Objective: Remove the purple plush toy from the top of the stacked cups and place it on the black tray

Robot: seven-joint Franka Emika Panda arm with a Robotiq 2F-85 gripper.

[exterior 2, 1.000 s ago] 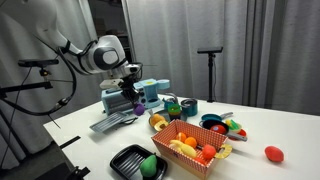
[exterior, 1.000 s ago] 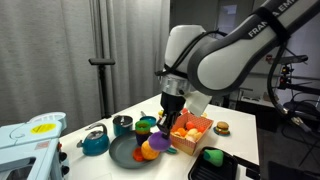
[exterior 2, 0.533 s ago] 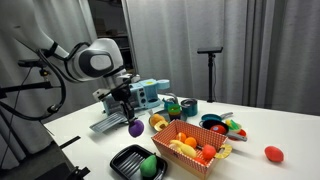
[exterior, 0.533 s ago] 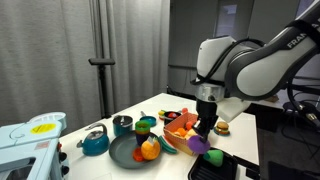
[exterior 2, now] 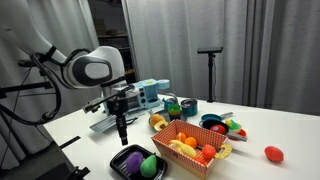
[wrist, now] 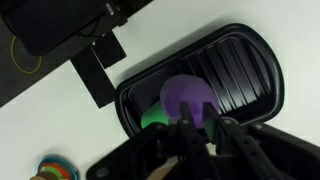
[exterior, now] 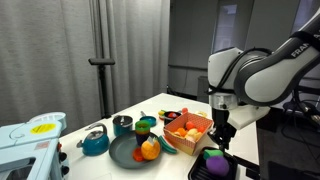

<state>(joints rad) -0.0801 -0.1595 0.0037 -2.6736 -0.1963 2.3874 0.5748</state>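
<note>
purple plush toy (wrist: 185,97) lying in black tray (wrist: 242,70), just below parted jaws

Lab or test room, not home. Grey floor-length curtains (exterior: 125,50) well behind my jaws, black stand (exterior: 100,62) in front of them. White table (exterior 2: 270,128) under my jaws. Orange basket (exterior 2: 178,158) of toy fruit (exterior 2: 190,140) near my jaws. Pale blue machine (exterior: 25,135) at table edge, well apart from my jaws.
</note>
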